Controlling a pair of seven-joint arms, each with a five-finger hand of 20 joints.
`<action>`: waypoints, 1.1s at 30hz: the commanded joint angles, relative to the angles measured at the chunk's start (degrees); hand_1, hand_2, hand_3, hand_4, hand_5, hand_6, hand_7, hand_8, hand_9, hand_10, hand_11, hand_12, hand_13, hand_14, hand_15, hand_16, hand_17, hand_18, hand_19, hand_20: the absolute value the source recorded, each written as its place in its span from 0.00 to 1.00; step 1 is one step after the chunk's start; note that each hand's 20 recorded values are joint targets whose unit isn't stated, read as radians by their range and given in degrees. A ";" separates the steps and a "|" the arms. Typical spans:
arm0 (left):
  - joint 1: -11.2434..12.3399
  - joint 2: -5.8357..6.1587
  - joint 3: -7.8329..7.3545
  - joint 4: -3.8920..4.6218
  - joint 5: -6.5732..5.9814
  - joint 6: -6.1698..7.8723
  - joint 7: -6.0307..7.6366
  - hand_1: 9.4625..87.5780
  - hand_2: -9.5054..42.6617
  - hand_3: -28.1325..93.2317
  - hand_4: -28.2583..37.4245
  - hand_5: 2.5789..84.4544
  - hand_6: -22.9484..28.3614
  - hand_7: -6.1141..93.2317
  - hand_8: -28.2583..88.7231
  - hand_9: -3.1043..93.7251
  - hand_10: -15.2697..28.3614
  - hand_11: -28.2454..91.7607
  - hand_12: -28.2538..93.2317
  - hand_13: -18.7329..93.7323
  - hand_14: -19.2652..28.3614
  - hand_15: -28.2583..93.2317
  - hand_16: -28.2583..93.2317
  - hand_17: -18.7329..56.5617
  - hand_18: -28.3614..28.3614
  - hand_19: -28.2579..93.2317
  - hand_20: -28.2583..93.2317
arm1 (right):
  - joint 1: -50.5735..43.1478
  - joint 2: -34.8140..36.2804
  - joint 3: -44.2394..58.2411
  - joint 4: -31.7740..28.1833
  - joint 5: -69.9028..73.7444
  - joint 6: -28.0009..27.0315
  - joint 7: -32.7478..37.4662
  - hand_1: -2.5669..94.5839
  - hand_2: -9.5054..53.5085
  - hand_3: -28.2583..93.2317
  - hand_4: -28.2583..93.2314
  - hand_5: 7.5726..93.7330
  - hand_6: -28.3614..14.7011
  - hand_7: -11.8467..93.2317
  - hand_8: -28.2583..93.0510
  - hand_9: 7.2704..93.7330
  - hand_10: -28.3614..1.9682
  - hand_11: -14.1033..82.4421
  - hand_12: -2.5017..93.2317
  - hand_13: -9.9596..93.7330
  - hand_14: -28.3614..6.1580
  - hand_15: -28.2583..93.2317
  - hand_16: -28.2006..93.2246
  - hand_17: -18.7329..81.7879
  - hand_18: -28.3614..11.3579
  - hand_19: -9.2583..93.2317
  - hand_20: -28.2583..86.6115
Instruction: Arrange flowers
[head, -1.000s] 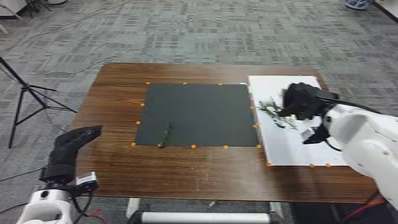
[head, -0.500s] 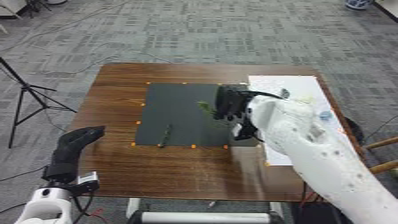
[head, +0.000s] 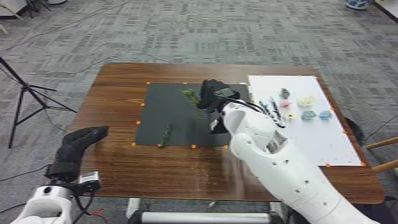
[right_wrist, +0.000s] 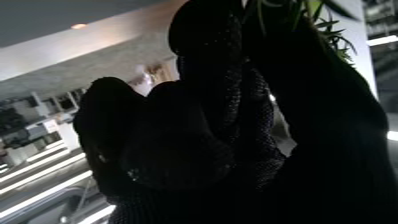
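My right hand (head: 216, 95) is over the right part of the dark mat (head: 169, 110), shut on a green sprig (head: 190, 96) that sticks out to its left. In the right wrist view the hand (right_wrist: 200, 135) has curled fingers and a thumb, with narrow green leaves (right_wrist: 336, 37) at the tips. Another green stem (head: 165, 136) lies on the mat's lower left. Pink, yellow and blue flowers (head: 306, 101) lie on the white board (head: 311, 140). My left hand (head: 84, 140) rests left of the mat, its fingers relaxed.
Small orange markers (head: 194, 146) line the edges of the mat and board on the brown table (head: 178, 172). A black tripod (head: 31, 90) stands on the floor to the left, and a wooden chair (head: 385, 155) is at the right.
My right hand has moved left from the white board to the dark mat, carrying the green sprig, and the flowers on the board have come into sight. The left hand has shifted slightly right.
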 joint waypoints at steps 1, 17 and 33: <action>0.40 -0.45 -0.47 -0.48 1.38 -1.84 -0.98 0.22 0.16 0.81 0.05 0.60 0.51 0.25 0.17 0.52 0.66 0.41 0.33 0.48 0.73 0.37 0.24 0.28 0.72 0.32 0.38 | -2.09 -0.72 -1.10 -1.46 -2.01 -3.34 0.27 0.58 0.00 0.72 0.16 0.87 0.61 0.40 0.43 1.00 0.59 0.58 0.27 1.00 0.80 0.80 0.42 0.87 0.34 1.00 0.77; -0.17 -0.70 -0.39 -0.35 1.84 -2.64 -1.90 0.23 0.16 0.81 0.05 0.59 0.51 0.25 0.17 0.52 0.66 0.41 0.33 0.48 0.73 0.37 0.25 0.28 0.72 0.32 0.37 | -0.40 -0.83 1.01 -0.93 2.53 -6.45 1.87 0.46 0.03 0.74 0.17 0.85 0.58 0.36 0.37 1.00 0.57 0.47 0.25 1.00 0.79 0.76 0.42 0.86 0.37 1.00 0.72; 0.79 -0.95 -0.47 -0.82 1.66 -2.73 -1.70 0.23 0.16 0.81 0.05 0.59 0.51 0.25 0.17 0.52 0.66 0.41 0.33 0.47 0.73 0.37 0.25 0.28 0.72 0.32 0.37 | -4.10 -0.46 13.81 -4.74 22.66 -20.75 -10.89 0.38 0.15 0.77 0.15 0.80 0.60 0.37 0.18 0.98 0.56 0.37 0.26 1.00 0.74 0.71 0.46 0.80 0.31 1.00 0.73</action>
